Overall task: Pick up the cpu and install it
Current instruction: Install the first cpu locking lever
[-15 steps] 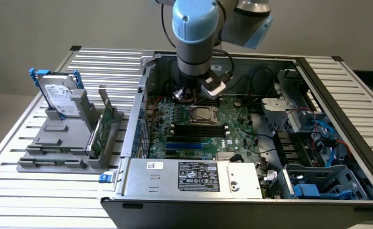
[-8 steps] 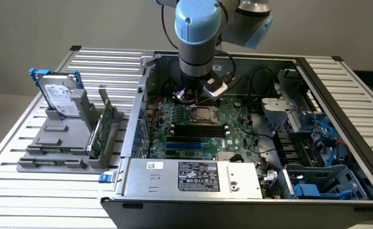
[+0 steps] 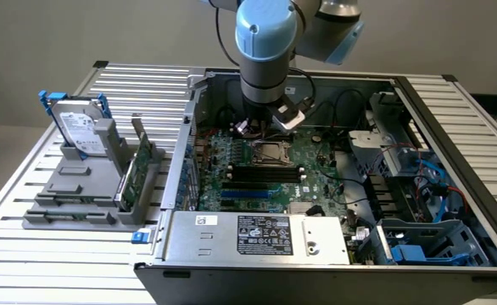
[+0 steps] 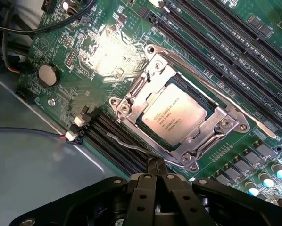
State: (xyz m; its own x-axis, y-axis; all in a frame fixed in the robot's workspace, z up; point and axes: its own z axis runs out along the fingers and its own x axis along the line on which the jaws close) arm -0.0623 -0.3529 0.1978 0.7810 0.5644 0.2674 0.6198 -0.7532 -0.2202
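Observation:
The cpu (image 4: 178,115), a flat square chip with a silvery top, lies seated in the metal-framed socket (image 4: 228,123) on the green motherboard (image 4: 108,56). The socket's frame surrounds it, and a thin lever (image 4: 211,92) runs along one side. My gripper (image 4: 156,164) is just above the board beside the socket, its black fingers shut together with nothing between them. In the exterior view the arm reaches down into the open computer case, and the gripper (image 3: 253,127) hangs just above and behind the socket (image 3: 271,153).
Black memory slots (image 3: 265,173) lie close in front of the socket. Cables (image 3: 350,105) hang along the case's back wall, and the power supply (image 3: 257,232) sits at the front. On the exterior view's left, a grey holder (image 3: 70,197) carries a hard drive (image 3: 83,130) and a green card (image 3: 138,171).

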